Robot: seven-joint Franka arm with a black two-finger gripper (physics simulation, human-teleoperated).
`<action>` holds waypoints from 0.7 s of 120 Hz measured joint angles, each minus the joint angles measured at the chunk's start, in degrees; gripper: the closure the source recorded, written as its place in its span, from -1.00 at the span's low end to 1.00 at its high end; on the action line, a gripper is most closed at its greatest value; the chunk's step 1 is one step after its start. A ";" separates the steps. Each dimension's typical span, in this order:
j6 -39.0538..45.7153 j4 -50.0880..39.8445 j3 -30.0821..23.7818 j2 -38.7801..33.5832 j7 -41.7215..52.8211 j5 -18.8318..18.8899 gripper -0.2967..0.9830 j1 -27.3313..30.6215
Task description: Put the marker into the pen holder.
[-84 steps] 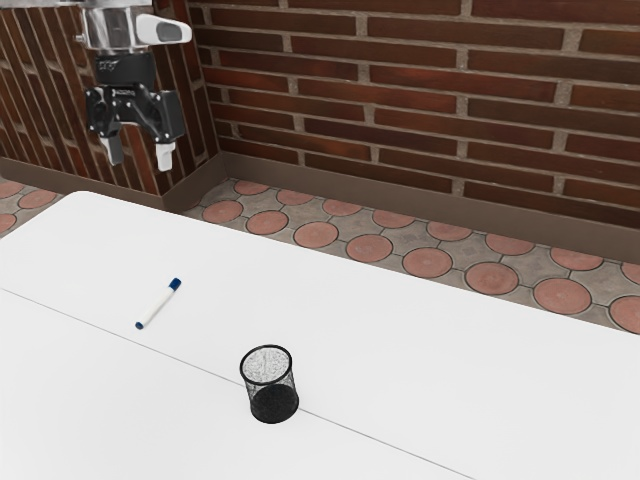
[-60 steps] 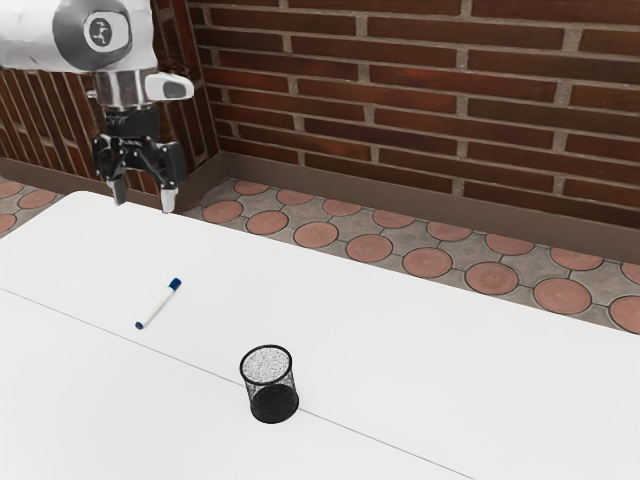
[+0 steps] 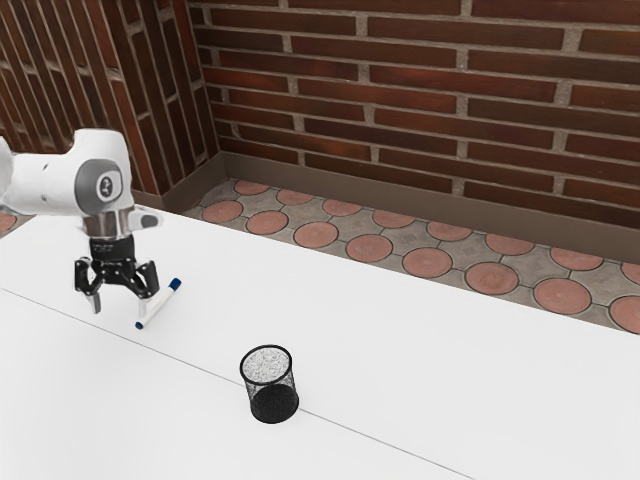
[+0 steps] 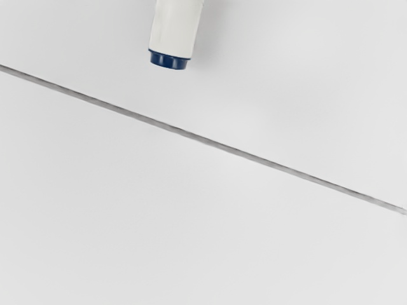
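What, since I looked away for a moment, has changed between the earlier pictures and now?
The gripper has come down toward the table, close by the marker, moving down and slightly toward the exterior view's left. Nothing was grasped or released. The gripper stayed open; the marker and mesh pen holder stayed put.

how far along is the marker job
Nothing of the transfer looks done: the marker lies on the table, outside the pen holder. The open gripper hovers near the marker, holding nothing, so the reach seems under way. Left: grasp, lift, carry over, drop in.
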 joint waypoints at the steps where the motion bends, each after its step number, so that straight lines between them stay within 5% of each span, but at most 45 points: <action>1: 0.28 0.00 -0.03 0.15 0.00 -0.06 -0.53 -0.13; 33: 5.36 2.48 -0.28 5.93 -0.06 -1.66 -0.09 -2.28; 84: 6.89 8.76 -0.62 12.28 0.97 -2.78 0.12 1.21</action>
